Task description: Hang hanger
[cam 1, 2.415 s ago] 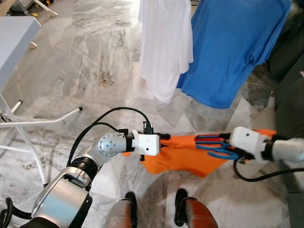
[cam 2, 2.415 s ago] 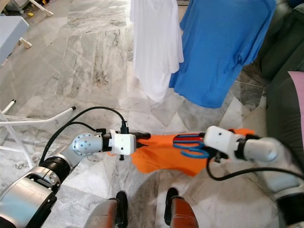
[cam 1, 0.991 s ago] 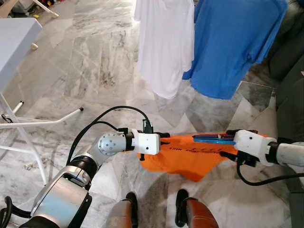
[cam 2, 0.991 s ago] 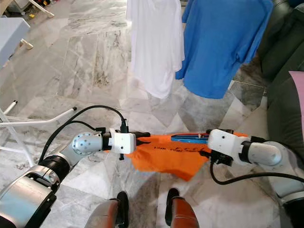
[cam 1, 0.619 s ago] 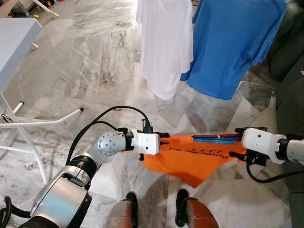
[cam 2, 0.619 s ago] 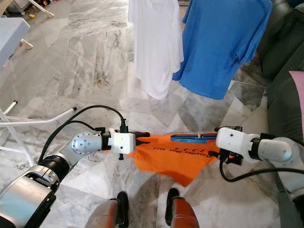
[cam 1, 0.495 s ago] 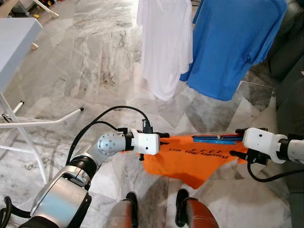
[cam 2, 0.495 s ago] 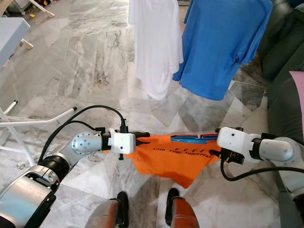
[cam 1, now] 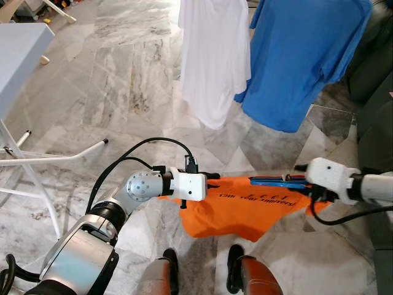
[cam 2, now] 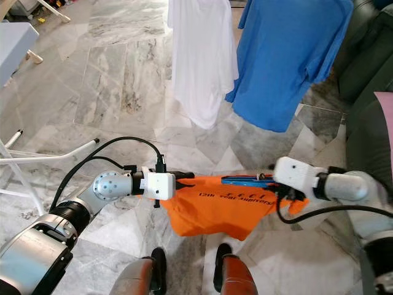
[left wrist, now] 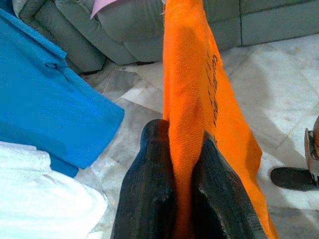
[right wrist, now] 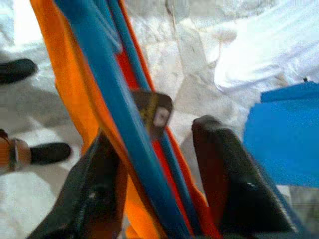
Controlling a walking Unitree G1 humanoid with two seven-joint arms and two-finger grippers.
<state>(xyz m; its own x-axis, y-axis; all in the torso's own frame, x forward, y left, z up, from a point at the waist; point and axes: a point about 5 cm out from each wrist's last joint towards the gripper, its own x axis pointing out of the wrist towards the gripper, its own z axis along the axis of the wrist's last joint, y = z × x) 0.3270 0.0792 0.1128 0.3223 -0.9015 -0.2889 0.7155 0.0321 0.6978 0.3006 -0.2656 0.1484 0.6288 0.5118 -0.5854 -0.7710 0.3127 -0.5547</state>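
A soft orange cotton T-shirt with dark printed lettering [cam 1: 245, 209] is being held stretched across the lower middle of the head views, just above the robot's feet, and it is judged light and limp, likely to sag or slide wherever it is not being supported. Inside its upper edge, right of centre, a thin blue plastic hanger [cam 1: 276, 180] is being carried; it is judged stiff but light, and best taken by its bars or near its hook. The left gripper [left wrist: 184, 199] is being kept clamped together on a fold of the shirt's left edge. The right gripper [right wrist: 159, 174] is being held with its fingers apart on either side of the hanger's bars, so the grip is judged loose. In the upper part of the frame a white T-shirt [cam 1: 212, 55] and a larger blue T-shirt [cam 1: 301, 55] are hanging side by side. A grey veined marble floor [cam 1: 116, 80] is spreading beneath everything, a grey upholstered sofa [cam 2: 368, 67] is standing at the right edge, and a white folding table [cam 1: 21, 49] is showing at the upper left.
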